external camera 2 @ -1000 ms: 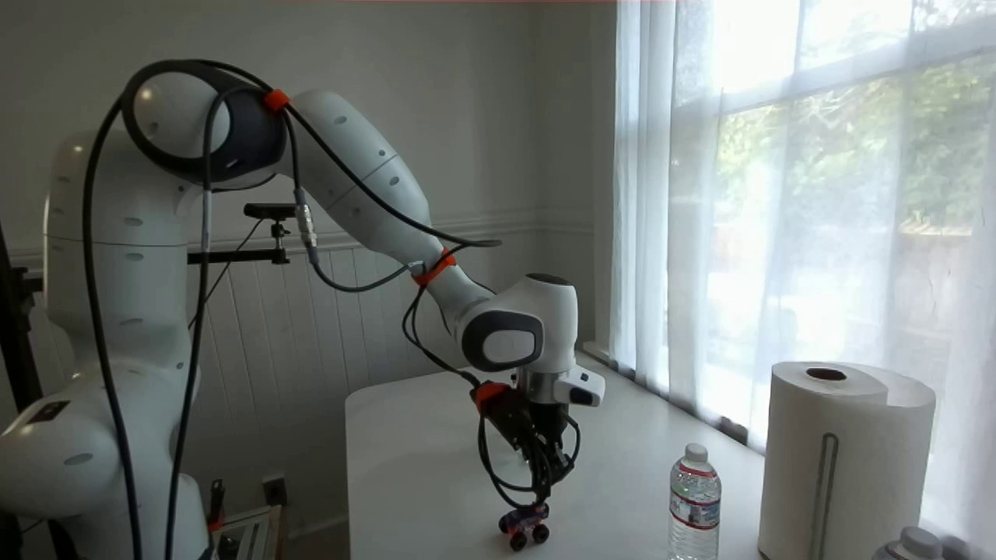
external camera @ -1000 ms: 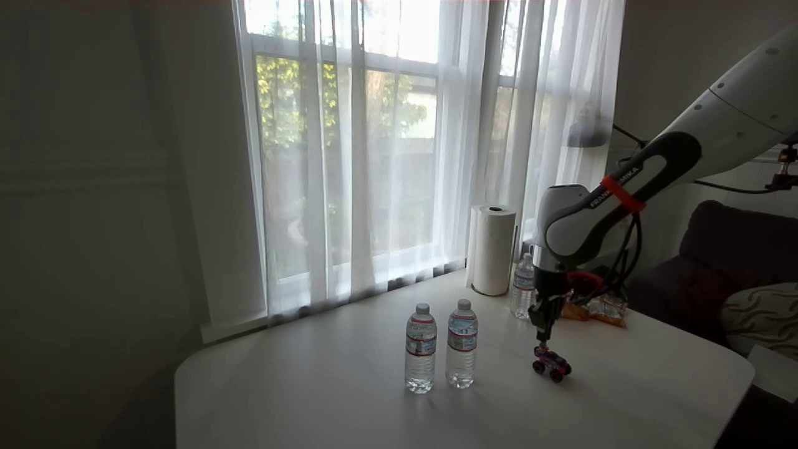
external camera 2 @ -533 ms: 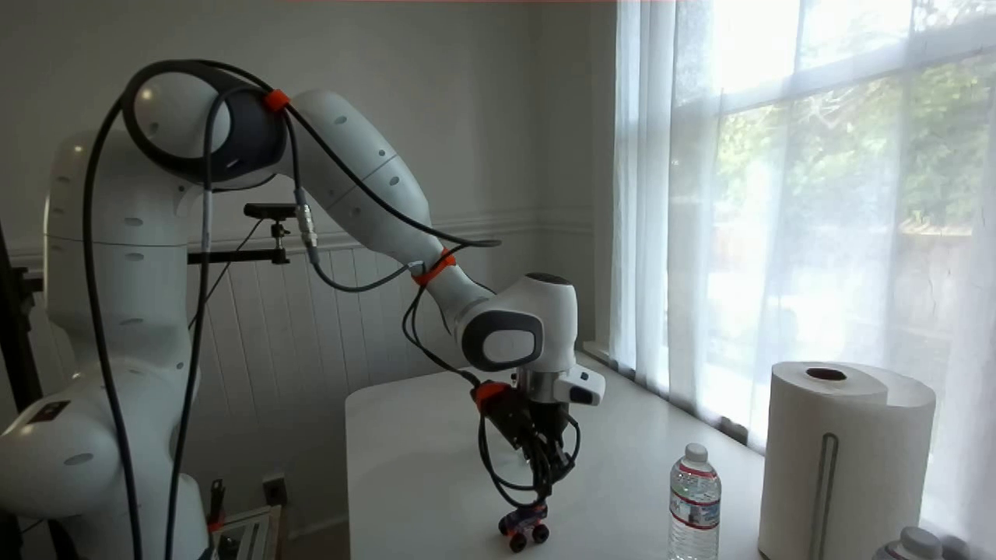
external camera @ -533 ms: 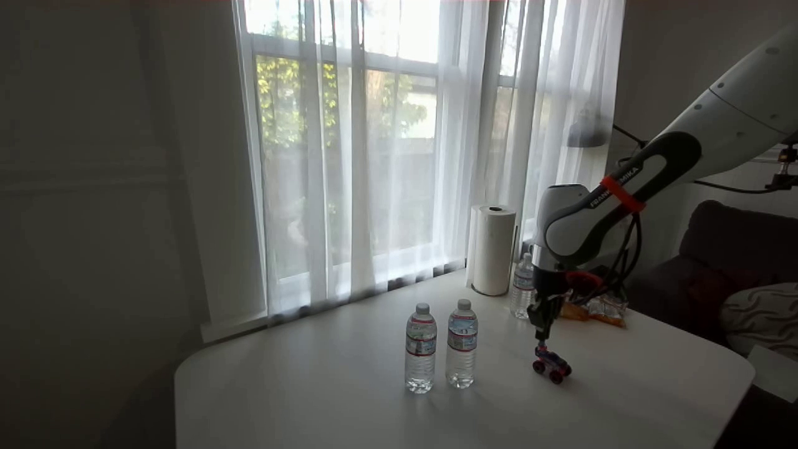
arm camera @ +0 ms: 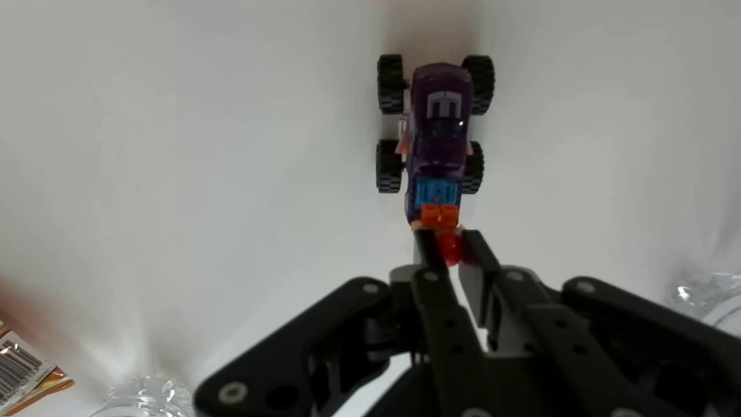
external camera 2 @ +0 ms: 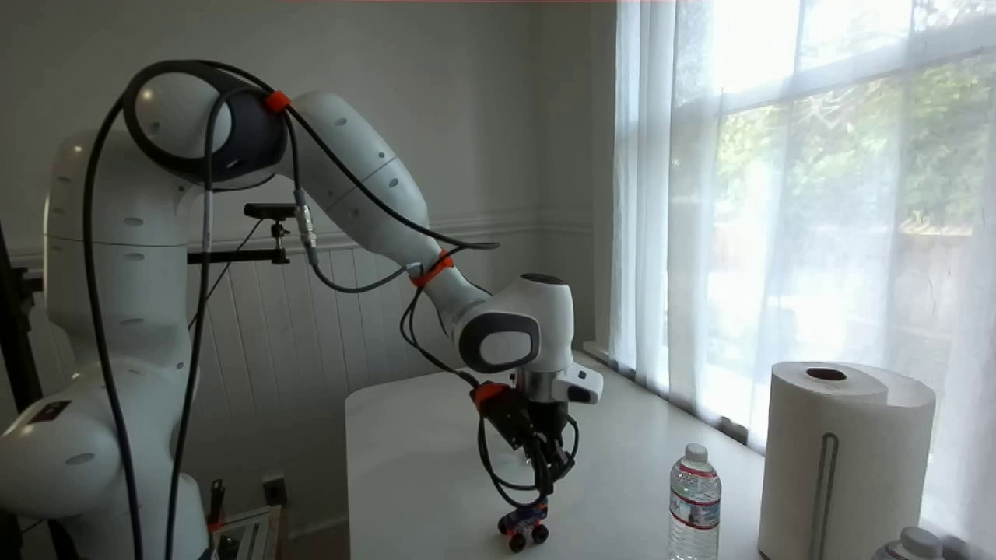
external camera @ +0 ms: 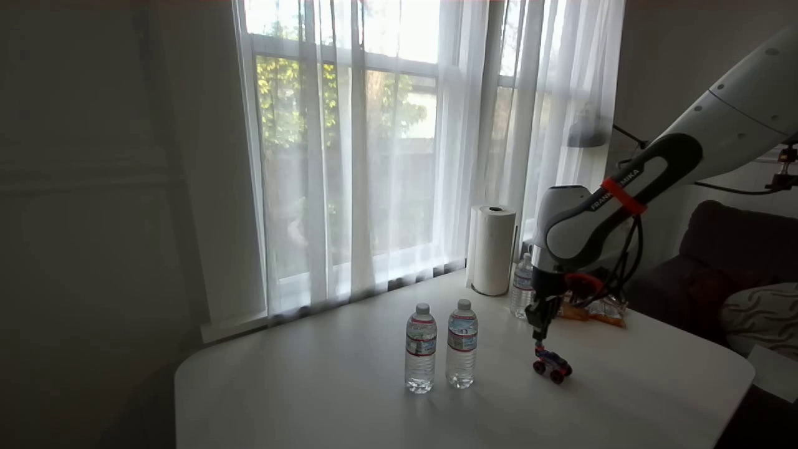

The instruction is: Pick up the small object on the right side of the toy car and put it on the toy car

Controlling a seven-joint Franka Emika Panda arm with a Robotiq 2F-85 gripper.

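Observation:
The toy car (arm camera: 441, 145) is a dark purple truck with black wheels, standing on the white table; it also shows in both exterior views (external camera: 552, 366) (external camera 2: 523, 519). Blue and orange parts sit at its near end in the wrist view. My gripper (arm camera: 449, 236) is nearly closed, with a small round red object (arm camera: 451, 249) between its fingertips. The red object is right at the car's orange end; I cannot tell if it touches the car. In an exterior view the gripper (external camera: 539, 340) points down just above the car's end. The red object is too small to make out there.
Two clear water bottles (external camera: 421, 349) (external camera: 462, 345) stand beside the car. Another bottle (external camera: 522, 288), a paper towel roll (external camera: 492, 251) and orange snack packets (external camera: 608, 312) are farther back. A packet (arm camera: 23, 370) and bottle edges (arm camera: 145, 398) show low in the wrist view.
My gripper has shifted slightly, a little to the left in both exterior views. The car and bottles look unmoved.

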